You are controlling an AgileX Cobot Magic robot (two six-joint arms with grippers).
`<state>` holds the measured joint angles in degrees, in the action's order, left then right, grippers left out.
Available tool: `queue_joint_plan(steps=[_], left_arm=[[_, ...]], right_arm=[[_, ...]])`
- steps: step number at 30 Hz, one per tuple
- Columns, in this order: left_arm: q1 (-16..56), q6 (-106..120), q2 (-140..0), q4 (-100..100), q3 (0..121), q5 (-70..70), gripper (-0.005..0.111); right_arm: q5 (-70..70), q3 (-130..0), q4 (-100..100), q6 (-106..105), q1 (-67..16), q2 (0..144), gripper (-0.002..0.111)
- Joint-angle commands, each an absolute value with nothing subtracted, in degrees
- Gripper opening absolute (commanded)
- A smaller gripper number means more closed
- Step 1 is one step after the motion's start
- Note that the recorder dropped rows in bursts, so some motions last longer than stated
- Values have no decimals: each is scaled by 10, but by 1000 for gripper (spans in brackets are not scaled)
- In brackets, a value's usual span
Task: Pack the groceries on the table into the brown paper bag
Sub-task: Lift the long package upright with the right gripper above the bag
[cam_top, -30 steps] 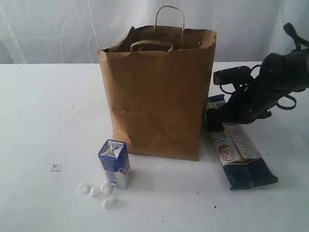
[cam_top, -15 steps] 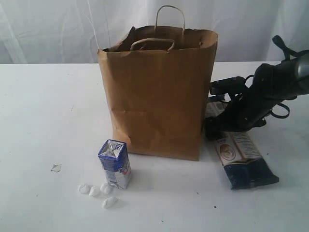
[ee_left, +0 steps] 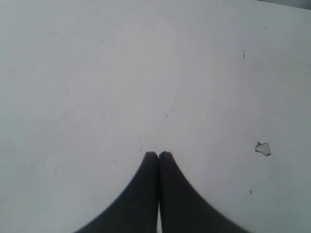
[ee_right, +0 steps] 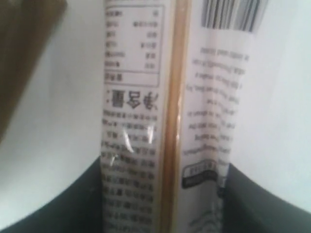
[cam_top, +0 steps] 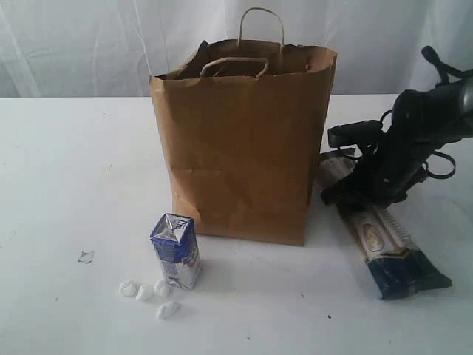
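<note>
Two groceries are in sight on the white surface [cam_top: 74,163]: a small blue-white carton [cam_top: 176,250] standing upright in front of the brown paper bag [cam_top: 236,148], and a long blue-white packet [cam_top: 392,248] lying just beside the bag on the right arm's side. The right pincer [ee_right: 163,170] is pinching the packet near its middle. In the wrist view, the dark fingers [ee_right: 73,204] press against both long edges and the printed back seam runs up between them. The packet's far end rests on the surface, pointing away from the bag. The left pincer [ee_left: 158,154] hangs pressed together and empty over a bare stretch of the surface, near a small pale scrap [ee_left: 263,148]. A few white lumps [cam_top: 144,290] sit beside the carton. Whether anything is already inside the bag cannot be seen from here.

The step in hand looks like lifting the packet, and a firm squeeze should come first. Held near its middle, a long soft packet will likely droop and swing, so a slow, straight rise would suit it. The hanging ends then have to clear the bag's rim and twisted handles before the arm crosses over. Lowering the packet end-first into the open mouth should keep it from catching on the paper wall. The bag stands light and close by, so brushing its side could shift or tip it.
</note>
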<state>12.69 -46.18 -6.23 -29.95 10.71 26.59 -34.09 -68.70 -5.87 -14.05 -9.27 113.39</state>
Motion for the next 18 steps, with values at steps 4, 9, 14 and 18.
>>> queue_joint_plan(steps=[4,9,14,18], left_arm=[[127,-463,-64,-305,104,266,0],[127,-463,-64,-305,104,266,0],[127,-463,-64,-305,104,266,0],[127,-463,-64,-305,104,266,0]], right_arm=[[-411,-706,-52,-132,-38,1019,0],[-448,-706,-47,-194,-22,995,0],[-485,-706,-56,-193,-20,982,0],[-467,-707,-55,-193,-14,944,0]])
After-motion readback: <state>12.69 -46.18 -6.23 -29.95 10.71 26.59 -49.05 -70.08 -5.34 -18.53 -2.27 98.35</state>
